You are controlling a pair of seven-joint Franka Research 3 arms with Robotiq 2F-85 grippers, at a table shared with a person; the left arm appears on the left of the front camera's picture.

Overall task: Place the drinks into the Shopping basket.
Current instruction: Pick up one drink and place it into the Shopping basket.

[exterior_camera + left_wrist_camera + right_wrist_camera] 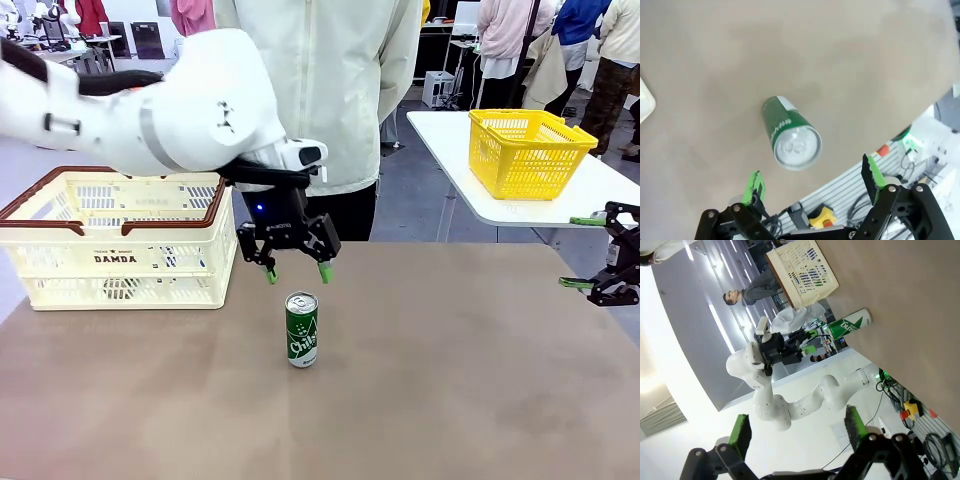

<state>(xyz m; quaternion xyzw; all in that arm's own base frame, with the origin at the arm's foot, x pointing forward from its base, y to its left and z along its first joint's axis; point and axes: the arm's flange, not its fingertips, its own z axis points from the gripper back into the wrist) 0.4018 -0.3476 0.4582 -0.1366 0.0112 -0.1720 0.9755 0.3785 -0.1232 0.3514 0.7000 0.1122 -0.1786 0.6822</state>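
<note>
Brown table (450, 380) holds green can (302, 329); left fingers (297, 272) spread above.

Robot lab: arm (790, 405), neighbouring work tables (480, 190).

We've got a brown table (450, 380) with a green can (302, 329) mid-frame and the cream DAMDA basket (130, 255) at left.

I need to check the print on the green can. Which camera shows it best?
The front view: the green can stands upright on the table with its white lettering facing the camera. The left wrist view looks down on its silver top, lettering foreshortened. The right wrist view shows it small and sideways.
</note>
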